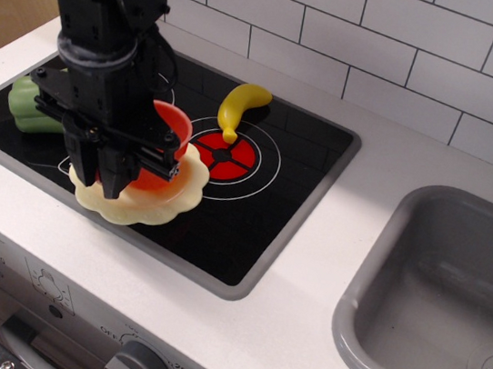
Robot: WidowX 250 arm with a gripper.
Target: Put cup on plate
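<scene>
The red-orange cup (pixel 168 140) is tilted, its open mouth facing up and to the right, low over the pale cream plate (pixel 183 192) with the scalloped rim. I cannot tell whether the cup touches the plate. The plate lies on the black stovetop (pixel 272 197). My black gripper (pixel 108 174) comes down over the plate's left half and appears shut on the cup's left side. The arm hides the grip point and much of the plate.
A green pepper (pixel 26 108) lies left of the plate, partly behind the arm. A yellow banana (pixel 239 105) lies at the back by the red burner (pixel 228 153). A grey sink (pixel 451 296) is to the right. Stove knobs (pixel 137 364) line the front edge.
</scene>
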